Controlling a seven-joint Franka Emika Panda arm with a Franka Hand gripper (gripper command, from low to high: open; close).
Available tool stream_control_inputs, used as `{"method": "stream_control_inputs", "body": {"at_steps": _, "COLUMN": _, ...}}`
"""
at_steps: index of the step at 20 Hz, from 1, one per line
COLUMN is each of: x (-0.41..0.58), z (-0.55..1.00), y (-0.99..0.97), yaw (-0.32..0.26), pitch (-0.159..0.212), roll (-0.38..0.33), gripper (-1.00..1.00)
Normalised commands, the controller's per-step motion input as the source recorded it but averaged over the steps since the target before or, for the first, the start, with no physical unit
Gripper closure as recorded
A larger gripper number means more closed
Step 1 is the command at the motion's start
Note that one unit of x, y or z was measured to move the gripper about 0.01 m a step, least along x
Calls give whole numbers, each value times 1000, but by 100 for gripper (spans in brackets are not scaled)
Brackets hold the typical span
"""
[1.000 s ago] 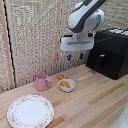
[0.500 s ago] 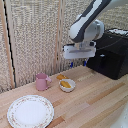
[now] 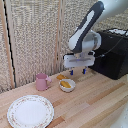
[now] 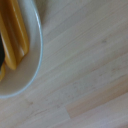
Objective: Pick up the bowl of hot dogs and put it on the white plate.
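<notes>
- Hanging above the wooden table [image 3: 95, 102], the gripper [image 3: 77, 71] holds nothing; its short fingers point down with a gap between them, so the hand looks parted, though how wide I cannot tell from here.
- Just below it and slightly toward the exterior view's left sits the hot dog bowl [image 3: 67, 85], resting on the table and apart from the fingers.
- The wrist view shows only the bowl's white rim and part of the hot dogs [image 4: 15, 35] against bare wood, so the hand seems off to one side of the bowl, not centred over it.
- One more orange piece [image 3: 60, 77] seems to lie on the table just behind the bowl; it is too small to make out clearly.
- A pink mug [image 3: 42, 81] stands beside the bowl, on the exterior view's left.
- The white plate [image 3: 30, 111] lies well apart, nearer the front edge, with nothing on it.
- A black box [image 3: 114, 52] sits behind the arm.
- I judge this to be the approach step: nothing is gripped or lifted yet.
- Next, the hand should line up over the rim, come down gently and close lightly, keeping clear of the food and the mug.
</notes>
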Motion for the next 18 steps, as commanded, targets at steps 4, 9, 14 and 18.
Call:
{"method": "stream_control_inputs", "body": {"at_steps": 4, "x": 0, "z": -282, "y": 0, "yaw": 4, "pitch": 0, "roll": -7, "gripper": -100}}
{"method": "stream_control_inputs", "body": {"at_steps": 9, "x": 1, "z": -345, "y": 0, "yaw": 12, "pitch": 0, "roll": -22, "gripper": -100}}
{"method": "stream_control_inputs", "body": {"at_steps": 14, "x": 22, "z": -314, "y": 90, "yaw": 2, "pitch": 13, "roll": -58, "gripper": 100}}
{"method": "stream_control_inputs", "body": {"at_steps": 18, "x": 1, "z": -91, "y": 65, "yaw": 0, "pitch": 1, "roll": -24, "gripper": 100}}
